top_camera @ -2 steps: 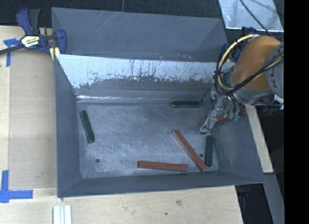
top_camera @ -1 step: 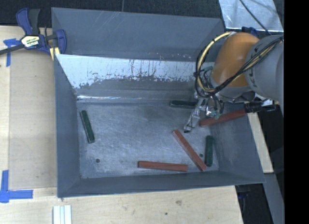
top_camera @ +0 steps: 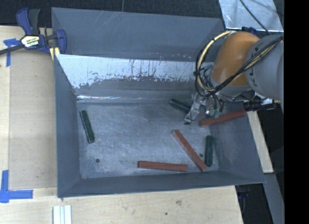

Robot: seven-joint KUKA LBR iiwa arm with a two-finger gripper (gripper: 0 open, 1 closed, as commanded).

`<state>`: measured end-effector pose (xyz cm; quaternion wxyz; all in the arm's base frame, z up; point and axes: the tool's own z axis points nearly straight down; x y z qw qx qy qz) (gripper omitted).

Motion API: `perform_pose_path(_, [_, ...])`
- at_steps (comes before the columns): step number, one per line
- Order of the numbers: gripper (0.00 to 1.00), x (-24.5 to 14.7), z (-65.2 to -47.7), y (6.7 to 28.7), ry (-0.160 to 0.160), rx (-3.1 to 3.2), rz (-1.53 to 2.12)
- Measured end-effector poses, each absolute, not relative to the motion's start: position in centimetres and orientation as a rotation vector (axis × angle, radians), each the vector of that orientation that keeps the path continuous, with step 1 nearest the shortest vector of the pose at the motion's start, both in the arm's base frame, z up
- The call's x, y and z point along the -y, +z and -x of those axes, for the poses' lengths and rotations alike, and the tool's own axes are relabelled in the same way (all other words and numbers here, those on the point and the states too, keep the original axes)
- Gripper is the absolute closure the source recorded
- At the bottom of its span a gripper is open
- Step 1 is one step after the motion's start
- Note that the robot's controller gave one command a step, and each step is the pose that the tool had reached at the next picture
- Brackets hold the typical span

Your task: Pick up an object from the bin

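Bin: I am looking down into a grey metal bin (top_camera: 67, 136) with sloping walls and a flat, scuffed floor.
Arm: my arm (top_camera: 268, 73) comes in from the right. An orange cover (top_camera: 234, 56) and looped cables sit at its wrist, above the far right part of the floor.
Jaws: low over the far right corner of the floor, close under the back wall. I cannot tell whether they are open or closed, or whether anything is between them.
Nearest thing, left side: a short dark stick (top_camera: 179, 105) lies flat just beside the jaws, one end towards them.
Nearest thing, right side: a wall-side reddish-brown stick (top_camera: 224, 117) lies just beside the jaws, slightly tilted, running towards the right wall.
Nearer the front: a slanted reddish-brown stick (top_camera: 189, 149) runs from mid-floor down towards the front right corner.
Beside it: an upright-lying green stick (top_camera: 208, 150) is just to the right, near the slanted stick's lower end.
Front edge: a long reddish-brown stick (top_camera: 162, 166) lies almost level along the front of the floor.
Left side: a lone green stick (top_camera: 87, 126) lies well apart from all the rest, near the left wall.
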<state>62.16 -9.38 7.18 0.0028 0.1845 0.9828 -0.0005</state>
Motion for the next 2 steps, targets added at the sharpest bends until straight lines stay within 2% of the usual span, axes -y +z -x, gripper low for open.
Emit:
perform_pose_path(1, [1.00,9.3,-59.4,19.1,0.000,-3.076,-0.577])
perform_pose_path(2, [1.00,10.0,-60.3,24.1,-0.002,-3.086,-0.525])
